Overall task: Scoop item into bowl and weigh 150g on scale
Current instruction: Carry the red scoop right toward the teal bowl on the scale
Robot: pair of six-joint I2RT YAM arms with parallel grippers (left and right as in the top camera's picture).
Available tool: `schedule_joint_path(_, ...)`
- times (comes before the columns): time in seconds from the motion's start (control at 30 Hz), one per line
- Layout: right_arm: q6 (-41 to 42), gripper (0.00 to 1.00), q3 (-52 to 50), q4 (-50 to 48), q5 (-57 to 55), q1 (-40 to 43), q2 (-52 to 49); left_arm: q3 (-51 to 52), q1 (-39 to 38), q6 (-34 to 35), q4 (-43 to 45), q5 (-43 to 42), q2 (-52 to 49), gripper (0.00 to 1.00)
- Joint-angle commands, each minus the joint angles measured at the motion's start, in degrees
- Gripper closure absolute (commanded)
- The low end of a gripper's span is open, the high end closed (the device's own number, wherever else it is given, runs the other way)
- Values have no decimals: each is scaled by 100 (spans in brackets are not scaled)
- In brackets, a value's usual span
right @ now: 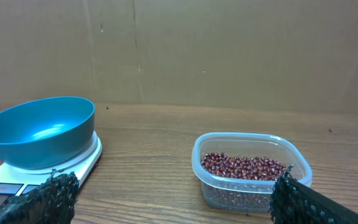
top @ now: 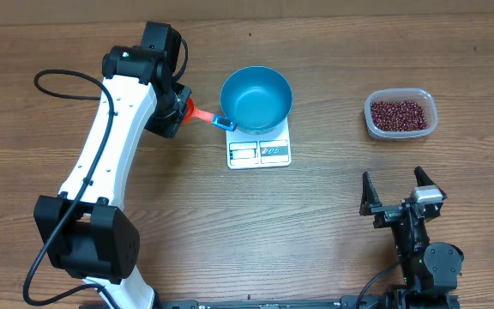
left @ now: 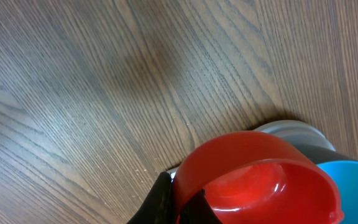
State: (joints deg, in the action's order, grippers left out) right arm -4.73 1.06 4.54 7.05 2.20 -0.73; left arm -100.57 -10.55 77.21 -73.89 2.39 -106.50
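left jaws pinch the red scoop (top: 202, 114) beside the empty bowl (top: 256, 96) on the scale (top: 260, 153), upper centre, right jaws spread, so best carry it level to the beans (top: 400, 114) in the upper-right tub (top: 401, 135).

Left arm (top: 110, 146): long white link, rounded edges, a few small dark dots near its upper end that look like screws. Black joint housings (top: 101, 245) at both ends (chunky, boxy). Thin black cable (top: 36, 82) loops off the top and runs down the link's side. Right arm (top: 423, 253): all black, compact, with a grey-silver block (top: 428, 196) on the wrist. Its fingers (right: 58, 194) are black with a rough texture. The left fingers (left: 163, 202) are black too.
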Motion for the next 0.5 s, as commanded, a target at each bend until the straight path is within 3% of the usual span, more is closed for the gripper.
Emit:
schedule_joint_path(0.0,-4,0,-61,-28,-42,-22,57,-116,-125,391,2,33,120,96)
schedule_joint_path(0.47,-4,0,-61,-31,-39,-22,57,-116,-737,1650,9,-216,120,96)
